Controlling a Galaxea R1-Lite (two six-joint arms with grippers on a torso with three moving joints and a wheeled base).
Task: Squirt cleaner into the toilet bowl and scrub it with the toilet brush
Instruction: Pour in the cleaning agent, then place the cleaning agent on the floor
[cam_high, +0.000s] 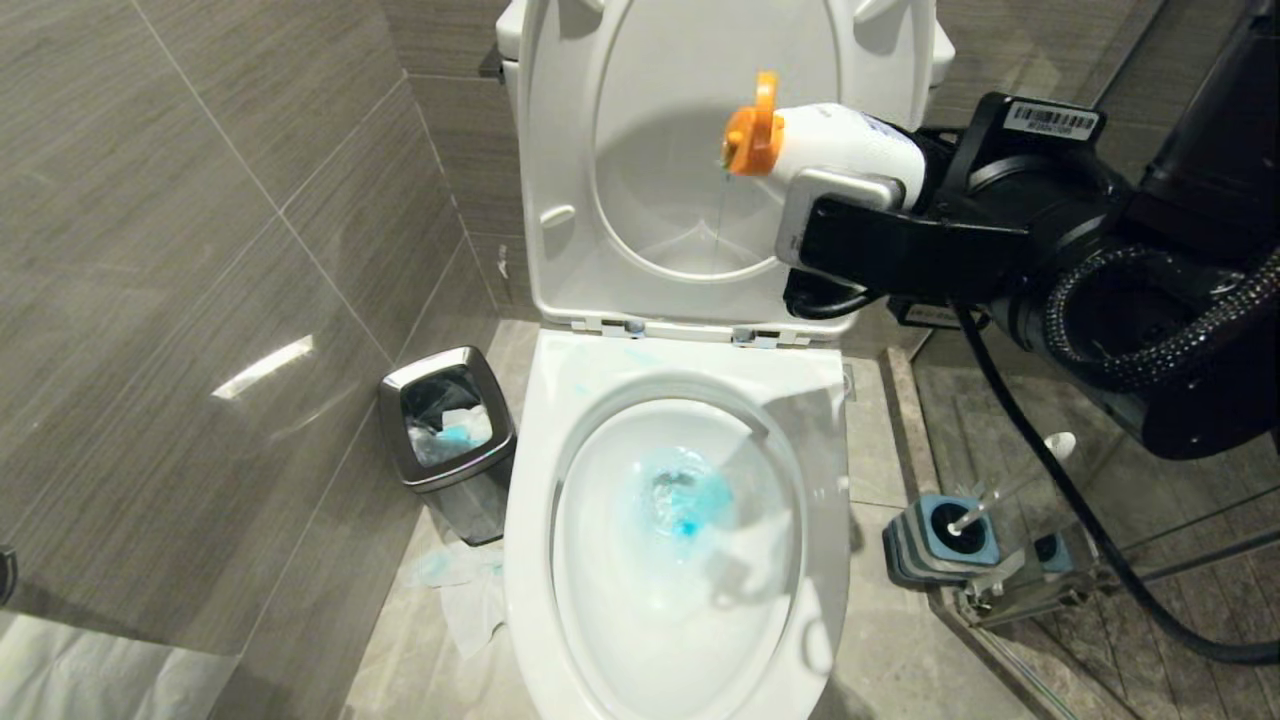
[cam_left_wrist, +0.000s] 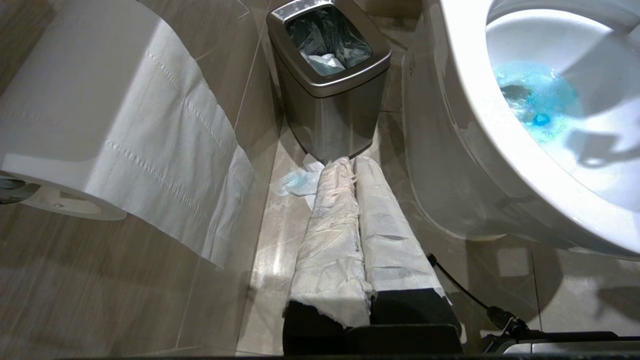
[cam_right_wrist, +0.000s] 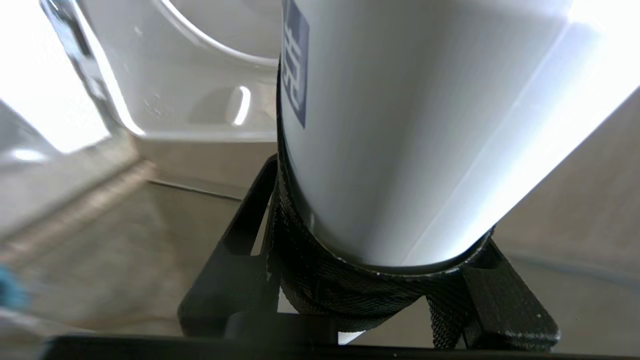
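Above the toilet bowl (cam_high: 540, 560), right gripper (cam_high: 840, 190) is clamping a white bottle (cam_high: 850, 140) (orange cap), cleaner (cam_high: 685, 500) pooling blue below.

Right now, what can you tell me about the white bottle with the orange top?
The bottle is white, smooth plastic, with an orange flip cap standing open and a blue-printed label. It lies nearly level, nozzle pointing at the raised seat, held above the toilet bowl. The right gripper has its jaws clamped around the body. A thin stream falls from the nozzle towards the blue-tinted water.
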